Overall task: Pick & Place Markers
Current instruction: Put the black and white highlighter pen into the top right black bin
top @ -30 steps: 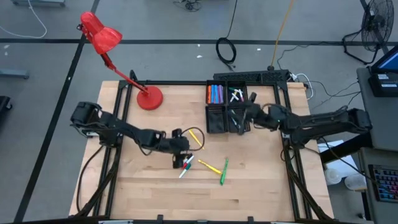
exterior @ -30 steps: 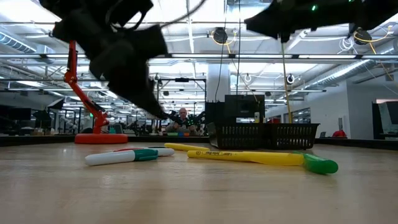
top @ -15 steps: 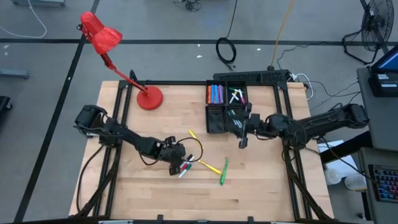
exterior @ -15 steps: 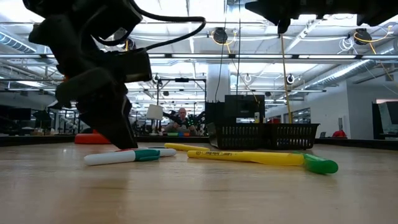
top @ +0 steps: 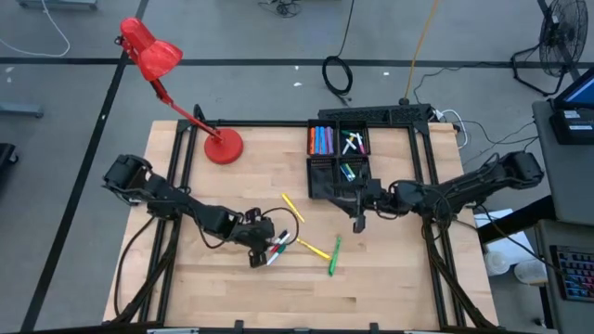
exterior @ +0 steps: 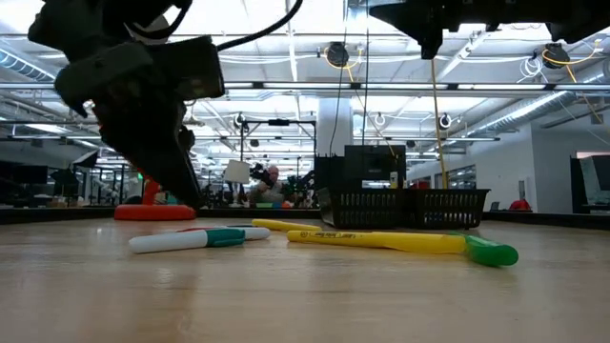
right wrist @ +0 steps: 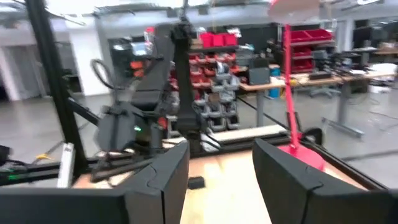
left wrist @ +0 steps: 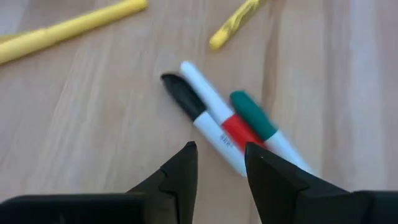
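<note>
Three white-bodied markers with black, red and green caps lie side by side on the table. My left gripper is open just left of this cluster and low over the table. In its wrist view the black-capped marker's white body runs between its fingertips; I cannot tell whether they touch. Two yellow markers and a green one lie loose nearby. My right gripper is open, holds nothing, and hovers at the near side of the black tray.
The tray holds more markers, blue, pink and orange ones in its far left compartment and white and green ones on its right. A red desk lamp stands with its base at the table's far left. Bare wood lies along the near edge.
My left gripper has moved toward the near edge and come down beside the three-marker cluster, then risen slightly. My right gripper has drawn back from over the tray toward the near edge. The loose markers have stayed where they were.
</note>
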### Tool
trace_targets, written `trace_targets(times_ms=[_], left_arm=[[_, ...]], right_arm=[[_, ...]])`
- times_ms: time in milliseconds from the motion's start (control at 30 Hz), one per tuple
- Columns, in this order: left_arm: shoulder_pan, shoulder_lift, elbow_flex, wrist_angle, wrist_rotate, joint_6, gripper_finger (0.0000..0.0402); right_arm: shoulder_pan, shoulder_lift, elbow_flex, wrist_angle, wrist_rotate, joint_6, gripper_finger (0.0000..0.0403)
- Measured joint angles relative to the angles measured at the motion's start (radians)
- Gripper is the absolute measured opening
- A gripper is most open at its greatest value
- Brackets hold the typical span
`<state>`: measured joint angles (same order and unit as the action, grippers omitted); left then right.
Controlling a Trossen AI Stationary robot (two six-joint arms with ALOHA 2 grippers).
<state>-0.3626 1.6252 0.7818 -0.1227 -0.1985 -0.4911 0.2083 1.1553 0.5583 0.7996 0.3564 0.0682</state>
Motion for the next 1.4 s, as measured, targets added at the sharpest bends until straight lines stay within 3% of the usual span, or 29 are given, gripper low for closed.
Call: trace_targets(times_ms=[133, 733, 1133, 1400], left_arm=[[-0.001, 0.024, 0.0, -0.002, -0.02, 0.012, 0.0136], [0.022, 0.047, 0.0, 0.048, -0.028, -0.07, 0.0164], [0.026, 0.136, 0.004, 0.064, -0.065, -0.046, 0.0129], [0.035, 0.138, 0.005, -0.021, -0.091, 0.107, 0.0097]], right_arm=[[0.019, 0.009, 0.0, 0.005, 0.064, -0.001, 0.0164], [0.029, 0.009, 0.0, 0.014, 0.066, -0.009, 0.0164], [0.028, 0.009, 0.0, 0.039, 0.066, -0.054, 0.0164], [0.028, 0.009, 0.0, 0.036, 0.066, -0.057, 0.0164]])
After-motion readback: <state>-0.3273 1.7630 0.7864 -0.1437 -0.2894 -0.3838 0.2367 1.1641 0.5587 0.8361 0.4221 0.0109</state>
